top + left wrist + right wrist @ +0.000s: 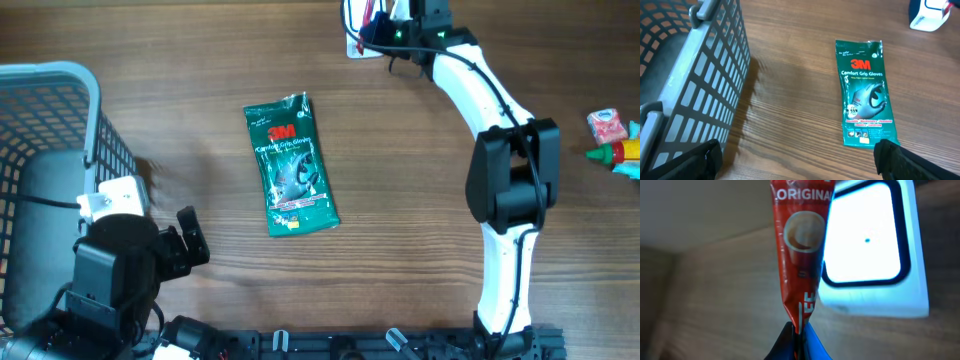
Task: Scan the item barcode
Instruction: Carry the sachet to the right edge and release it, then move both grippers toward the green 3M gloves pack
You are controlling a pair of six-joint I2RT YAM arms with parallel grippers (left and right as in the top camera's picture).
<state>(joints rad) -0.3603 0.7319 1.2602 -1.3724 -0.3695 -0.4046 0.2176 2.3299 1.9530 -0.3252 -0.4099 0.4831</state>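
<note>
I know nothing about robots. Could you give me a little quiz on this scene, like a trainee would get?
1. What do the right fingers pinch? A) a green packet B) a red sachet C) nothing
2. True or false: the green glove packet lies inside the basket.
3. Fill in: the sachet is held in front of the white ____ with the bright window.

Key:
1. B.
2. False: the glove packet lies on the table, beside the basket.
3. scanner.
</note>
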